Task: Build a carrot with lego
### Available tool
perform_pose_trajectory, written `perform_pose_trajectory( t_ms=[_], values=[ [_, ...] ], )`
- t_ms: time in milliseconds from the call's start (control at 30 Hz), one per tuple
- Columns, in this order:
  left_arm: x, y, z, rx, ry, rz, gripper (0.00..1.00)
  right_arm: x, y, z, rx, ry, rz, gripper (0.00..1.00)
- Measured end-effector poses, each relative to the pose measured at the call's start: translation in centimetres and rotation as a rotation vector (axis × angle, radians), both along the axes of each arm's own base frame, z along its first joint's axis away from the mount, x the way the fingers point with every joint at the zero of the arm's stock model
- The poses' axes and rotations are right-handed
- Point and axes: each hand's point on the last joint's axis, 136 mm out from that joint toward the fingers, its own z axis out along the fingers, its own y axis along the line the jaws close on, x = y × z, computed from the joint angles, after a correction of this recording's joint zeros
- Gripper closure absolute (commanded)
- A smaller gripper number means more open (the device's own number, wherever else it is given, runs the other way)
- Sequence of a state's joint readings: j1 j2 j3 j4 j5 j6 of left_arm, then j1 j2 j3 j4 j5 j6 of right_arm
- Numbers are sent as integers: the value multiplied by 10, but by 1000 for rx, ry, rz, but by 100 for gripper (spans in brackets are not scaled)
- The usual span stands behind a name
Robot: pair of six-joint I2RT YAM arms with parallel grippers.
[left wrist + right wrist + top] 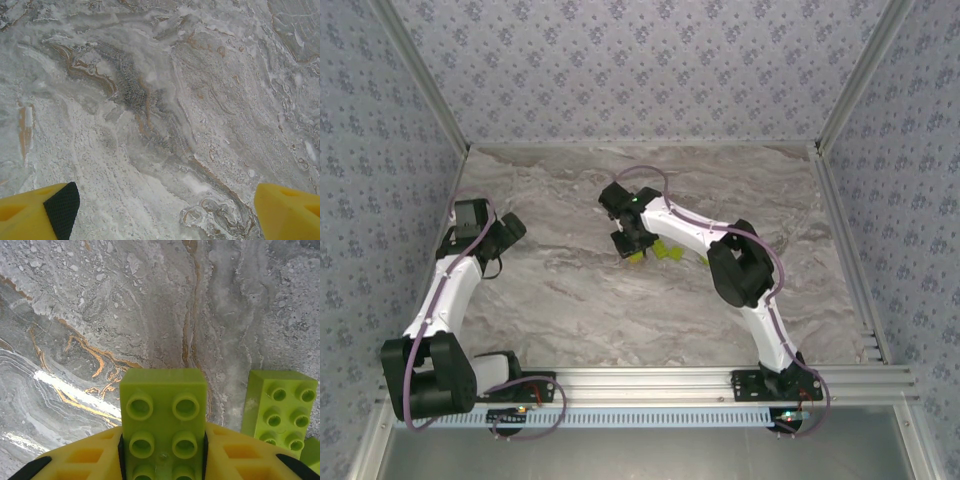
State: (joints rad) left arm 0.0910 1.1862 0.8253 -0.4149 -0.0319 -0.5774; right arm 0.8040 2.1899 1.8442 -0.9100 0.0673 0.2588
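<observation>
Lime-green plastic sits clamped between the yellow fingers point(235, 455) of the right gripper point(162, 440). It is a studded lego brick point(162, 405), its far end jutting past the fingertips over the bare marble table point(100, 315). A second lime-green brick point(280, 407) lies flat at 3 o'clock from the held one, near it but apart, and a sliver of another green piece point(313, 455) shows at 5 o'clock. Seen from above, the right gripper point(635, 243) hangs near the table's centre with the loose lego point(670, 252) just beside it at 4 o'clock. Open marble runs round it from 6 through 9 to 12 o'clock, and the metal frame rail point(845, 250) at 3 o'clock is well apart. The left gripper point(512, 230) sits at the table's 9 o'clock side, near the left wall point(380, 200). Its fingers point(30, 212) are spread wide over plain marble, holding nothing.
</observation>
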Motion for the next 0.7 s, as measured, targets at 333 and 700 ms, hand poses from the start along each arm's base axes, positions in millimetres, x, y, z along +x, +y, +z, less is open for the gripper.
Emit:
perform_pose_trajectory(
  t_ms=[333,700],
  values=[
    [0,-2,0,-7,0,-6,8,-3,3,-1,-7,-2,43,60],
    [0,-3,-1,-12,1,-10,8,-9,8,-1,22,29,65,60]
  ],
)
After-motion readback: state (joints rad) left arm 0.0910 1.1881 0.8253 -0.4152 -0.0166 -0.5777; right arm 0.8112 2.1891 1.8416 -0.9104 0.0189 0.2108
